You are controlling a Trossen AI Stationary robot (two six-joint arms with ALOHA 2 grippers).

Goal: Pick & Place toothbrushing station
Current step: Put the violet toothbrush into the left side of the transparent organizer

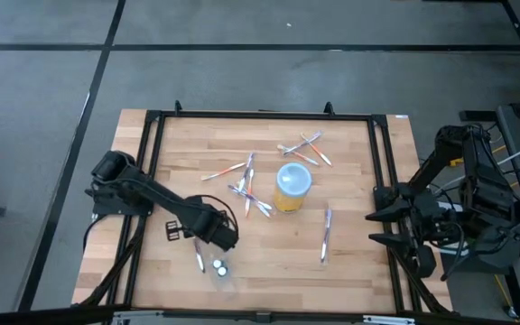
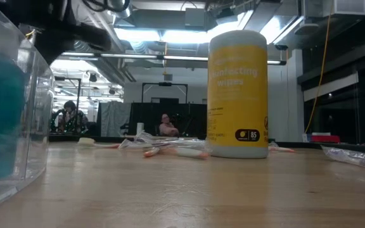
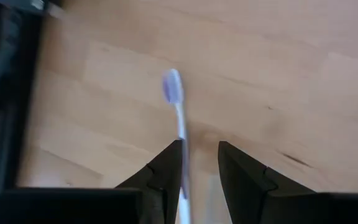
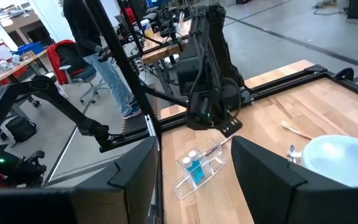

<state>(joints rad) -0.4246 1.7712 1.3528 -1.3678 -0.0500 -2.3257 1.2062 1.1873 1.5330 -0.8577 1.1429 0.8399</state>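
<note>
Above a toothbrush (image 3: 178, 115) on the worktop (image 1: 350, 253) at seven o'clock, left tool (image 3: 197, 163) readies a lift; right tool (image 4: 194, 177) waits open.

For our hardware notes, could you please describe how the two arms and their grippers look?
Both arms are dark, jointed, near-black. The left gripper has two black, wedge-shaped fingers tapering to narrow tips. The right gripper shows broader black fingers, and black cables loop around that arm's base.
</note>
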